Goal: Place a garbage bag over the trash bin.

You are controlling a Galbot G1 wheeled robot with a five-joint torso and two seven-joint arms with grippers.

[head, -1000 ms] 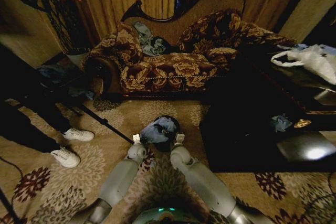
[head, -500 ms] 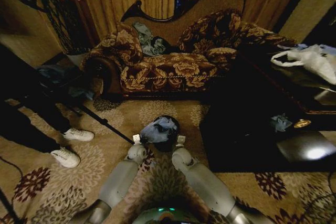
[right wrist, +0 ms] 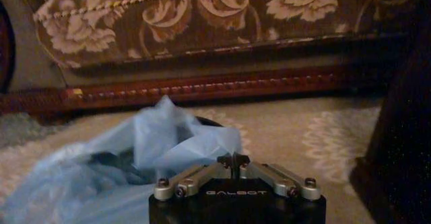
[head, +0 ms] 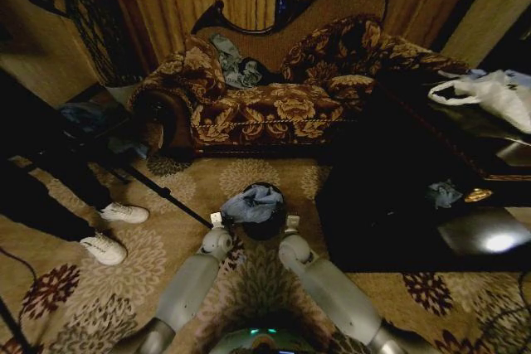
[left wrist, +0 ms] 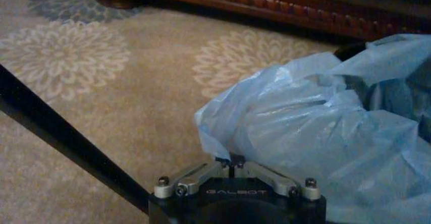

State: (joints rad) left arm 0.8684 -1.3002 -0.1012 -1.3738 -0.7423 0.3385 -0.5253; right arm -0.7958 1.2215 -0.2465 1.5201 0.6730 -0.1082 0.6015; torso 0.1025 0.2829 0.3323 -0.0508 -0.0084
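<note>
1. trash bin (head: 264,223): small black round bin standing on the patterned carpet (head: 124,288), directly in front of the robot and between its two arms; only parts of its dark rim show around the film.
2. garbage bag (head: 251,203): pale blue-grey plastic film, crumpled and bunched over the top of the bin, lying mostly toward the robot's left side of the rim; in the left wrist view the bag (left wrist: 316,133) shows many glossy folds, and in the right wrist view it (right wrist: 135,153) rises in a loose peak with dark hollows among the folds.
3. left claw (head: 216,220): at the bin's left side, just beside the rim; in its own wrist view the left claw (left wrist: 229,160) has its fingertips pressed together on an edge of the film.
4. right claw (head: 291,222): at the bin's right side, near the rim; in its own wrist view the right claw (right wrist: 233,160) has its fingertips closed together at the bag's near edge, and whether film is caught between them cannot be told.
5. sofa (head: 274,97): floral, dark wood frame, standing beyond the bin.
6. dark bench (head: 415,221): to the robot's right of the bin, carrying a small blue-grey scrap (head: 442,194).
7. white plastic bag (head: 489,93): on a farther dark surface at right.
</note>
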